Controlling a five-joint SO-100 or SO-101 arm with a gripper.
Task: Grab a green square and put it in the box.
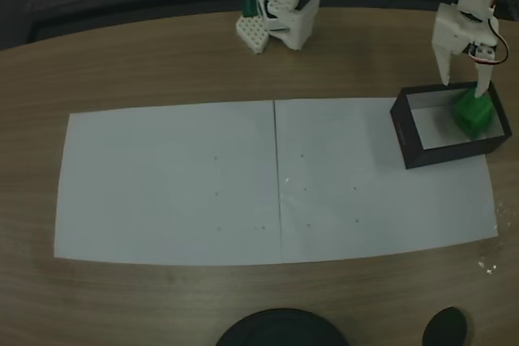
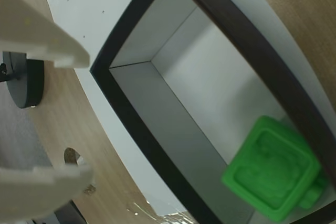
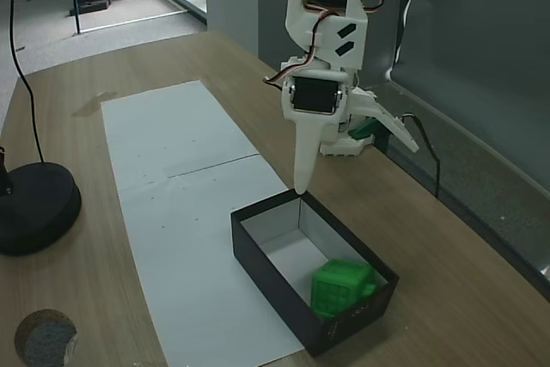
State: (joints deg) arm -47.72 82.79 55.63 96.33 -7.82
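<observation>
1. Lying inside the box [image 1: 407, 131], the green square [image 1: 473, 113] rests on the white floor at one end; in the wrist view the green square [image 2: 272, 168] sits in the lower right corner of the box [image 2: 131, 124], close to two walls, embossed face toward the camera. In a fixed view the green square [image 3: 340, 286] occupies the near end of the box [image 3: 266, 264], apart from the gripper.

2. Jaw state: the gripper [image 1: 464, 83] hangs above the box with its two white fingers parted and nothing between them; the wrist view shows both fingers [image 2: 44, 32] spread wide at the left edge.

3. Judged progress: placement appears complete; only withdrawal remains.

4. Risks from here. (a) A fingertip hangs close to the box's rim in a fixed view, so a sideways retreat could catch the wall and drag or tip the light box across the paper sheet [image 1: 170, 184]. (b) A downward dip could knock the block, which lies near the wall. (c) A sweep toward the round black base [image 3: 34, 208] seems unlikely, as it stands well apart.

5. Arm pose: in a fixed view the gripper [image 3: 302, 186] points almost straight down, wrist servo above it, upper links folded back toward the arm's base [image 1: 280, 14] at the table's far edge.
</observation>
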